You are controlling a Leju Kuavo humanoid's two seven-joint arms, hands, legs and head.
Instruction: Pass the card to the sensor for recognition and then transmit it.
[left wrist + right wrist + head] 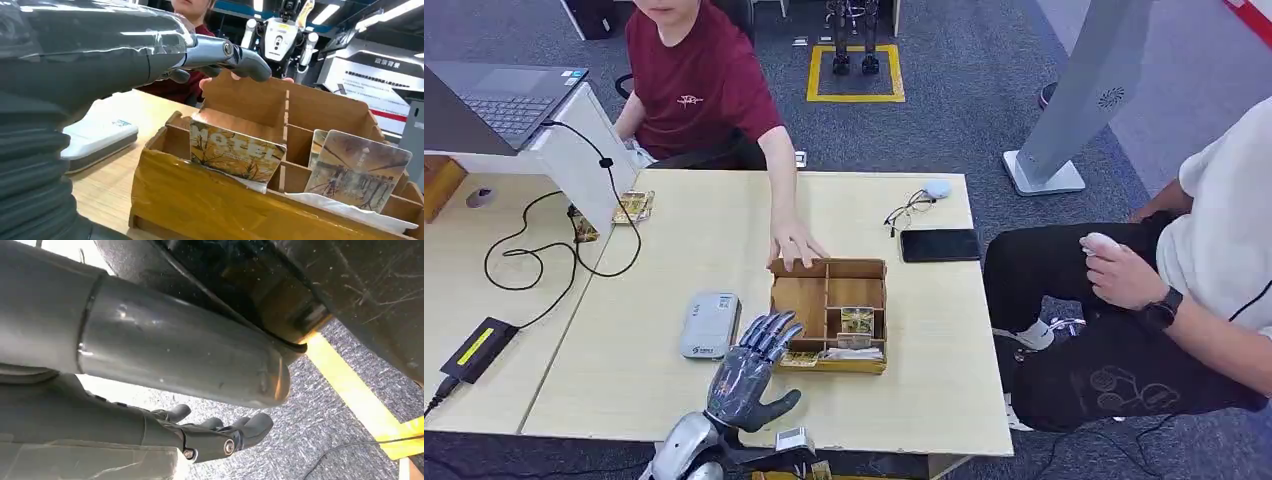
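card (235, 152) upright in box (200, 200); long axis level | left hand (749, 375) spread

Person's hand (796, 246) on wooden box (828, 313) far rim; near side free.

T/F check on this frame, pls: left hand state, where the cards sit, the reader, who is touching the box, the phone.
1. The left hand holds a card. False: its fingers are spread over the wooden box, holding nothing.
2. Cards stand upright in the box's near compartments. True.
3. The card reader lies on the table beside the box, on the robot's left. True.
4. Nobody touches the box. False: a person's hand rests on its far edge.
5. The black phone lies inside the box. False: it lies on the table beyond the box, near the glasses.
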